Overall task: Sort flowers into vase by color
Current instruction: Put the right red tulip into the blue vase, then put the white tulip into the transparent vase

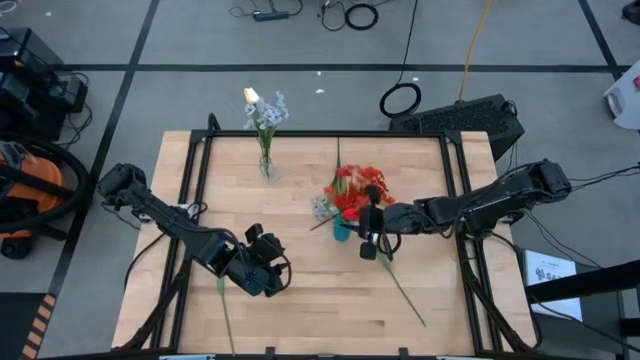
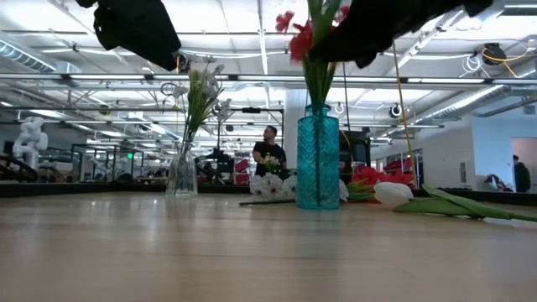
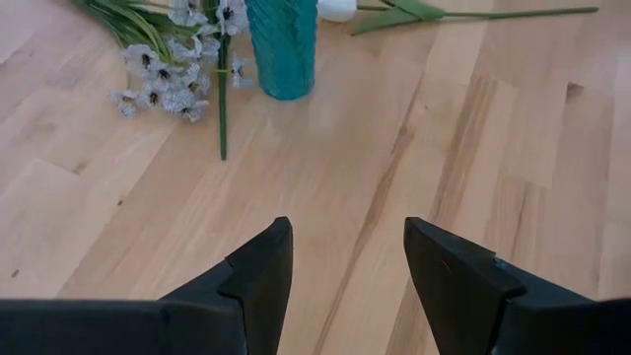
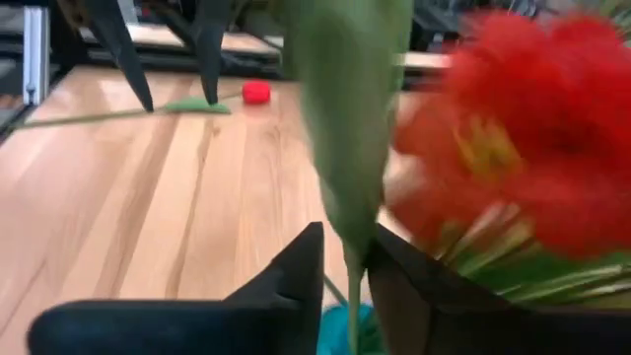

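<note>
A teal vase (image 1: 342, 229) stands mid-table with red flowers (image 1: 360, 186) in it; it also shows in the low view (image 2: 317, 159). My right gripper (image 4: 347, 271) is just right of the vase (image 1: 371, 232), opening around a green stem beside a red bloom (image 4: 513, 158). My left gripper (image 3: 347, 256) is open and empty over bare wood at the near left (image 1: 264, 272). A clear vase (image 1: 266, 166) at the far left holds white flowers (image 1: 262, 108). A pale sprig (image 3: 168, 74) and a white rosebud (image 2: 393, 194) lie on the table by the teal vase. My right gripper is opening around a green stem or leaf (image 4: 347, 212) between its two fingers. The fingers come level from the table's right and lie across the stem. The stem stands about upright, and its thin lower end (image 4: 353, 316) runs down toward the teal vase's mouth (image 4: 335, 335).
A red bud on a green stem (image 4: 256, 92) lies on the table under my left gripper; its stem (image 1: 224, 312) runs to the near edge. The white rosebud's stem (image 1: 402, 288) slants toward the near right. Black frame rails (image 1: 195, 180) edge the table.
</note>
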